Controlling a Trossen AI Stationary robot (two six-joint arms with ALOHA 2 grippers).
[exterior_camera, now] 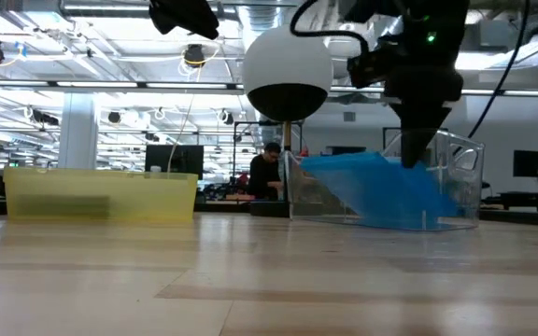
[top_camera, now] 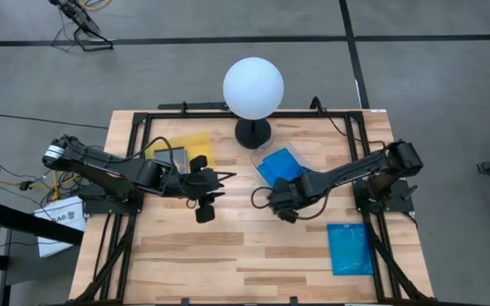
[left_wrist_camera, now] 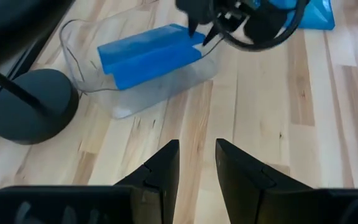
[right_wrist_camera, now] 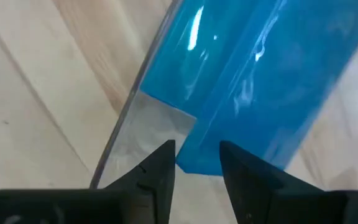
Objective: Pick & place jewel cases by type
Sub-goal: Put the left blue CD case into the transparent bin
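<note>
Two blue jewel cases lean tilted inside the clear tray near the table's middle. My right gripper points steeply down at the tray's near side and is closing on the upper blue case. My left gripper hovers nearly shut and holds nothing. It is left of the clear tray and points toward it. A grey jewel case lies in the yellow tray behind the left arm. One more blue jewel case lies flat on the table at the near right. My right gripper has the near corner of the upper blue case between its two fingertips. The fingers come from above, slanting down. The case is tilted, its far part resting on the other blue case inside the clear tray.
A lamp with a white globe stands on a dark round base just behind the clear tray. Bare wood lies in front of both arms toward the near edge. A black frame runs along the table's sides.
</note>
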